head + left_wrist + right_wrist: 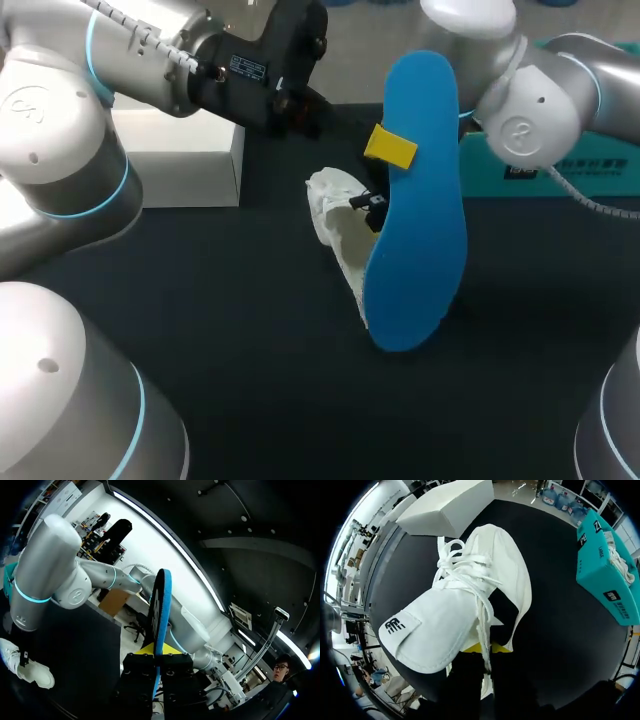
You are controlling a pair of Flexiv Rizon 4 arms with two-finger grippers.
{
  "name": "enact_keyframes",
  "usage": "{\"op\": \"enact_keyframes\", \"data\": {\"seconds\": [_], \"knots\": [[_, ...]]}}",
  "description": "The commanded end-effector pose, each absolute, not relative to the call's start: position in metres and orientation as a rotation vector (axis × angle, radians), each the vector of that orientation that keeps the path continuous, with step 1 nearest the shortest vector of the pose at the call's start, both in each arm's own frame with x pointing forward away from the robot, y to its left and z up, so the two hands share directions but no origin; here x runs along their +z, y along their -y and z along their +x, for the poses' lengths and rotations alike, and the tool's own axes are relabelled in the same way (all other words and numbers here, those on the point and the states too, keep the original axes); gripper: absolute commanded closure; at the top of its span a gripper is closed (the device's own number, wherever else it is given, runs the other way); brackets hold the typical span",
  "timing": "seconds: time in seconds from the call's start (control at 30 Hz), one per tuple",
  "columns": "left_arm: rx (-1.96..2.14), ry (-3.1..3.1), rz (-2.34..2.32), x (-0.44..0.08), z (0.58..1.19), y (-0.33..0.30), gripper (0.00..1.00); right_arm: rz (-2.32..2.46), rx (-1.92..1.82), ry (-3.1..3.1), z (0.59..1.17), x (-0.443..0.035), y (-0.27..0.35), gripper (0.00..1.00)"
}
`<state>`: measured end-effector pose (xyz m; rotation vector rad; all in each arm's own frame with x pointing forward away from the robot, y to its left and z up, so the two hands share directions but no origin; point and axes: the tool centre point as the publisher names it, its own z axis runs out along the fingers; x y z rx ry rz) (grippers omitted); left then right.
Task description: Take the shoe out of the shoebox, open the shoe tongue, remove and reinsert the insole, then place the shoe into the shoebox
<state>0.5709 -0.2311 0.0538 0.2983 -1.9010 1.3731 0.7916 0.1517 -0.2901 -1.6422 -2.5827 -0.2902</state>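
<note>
A blue insole stands raised on end over the table's middle, with my left gripper shut on it. In the left wrist view the insole runs edge-on out from between the yellow tips of the left gripper. The white shoe is held above the dark table, partly hidden behind the insole. In the right wrist view, my right gripper is shut on the rim of the shoe. The laces are loose and the tongue is folded out.
A teal shoebox stands at the table's right edge, also seen as the teal box with something white inside. A white box sits at the back left. My right arm reaches down to the white shoe.
</note>
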Motion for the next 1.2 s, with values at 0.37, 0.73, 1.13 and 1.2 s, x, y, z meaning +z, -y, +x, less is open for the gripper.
{"op": "enact_keyframes", "data": {"seconds": [0.37, 0.73, 1.13, 1.2], "knots": [[1.372, 1.902, 0.297, 0.054, 0.571, 0.232, 1.00, -1.715, -0.342, 2.413, 0.774, -0.297, -0.152, 1.00], [1.372, 1.902, 0.297, 0.054, 0.571, 0.232, 1.00, -1.745, -0.397, 2.263, 0.776, -0.322, -0.150, 1.00], [1.372, 1.902, 0.297, 0.054, 0.571, 0.232, 1.00, -1.750, -0.440, 2.169, 0.781, -0.349, -0.145, 1.00], [1.372, 1.902, 0.297, 0.054, 0.571, 0.232, 1.00, -1.748, -0.436, 2.162, 0.781, -0.352, -0.144, 1.00]]}}
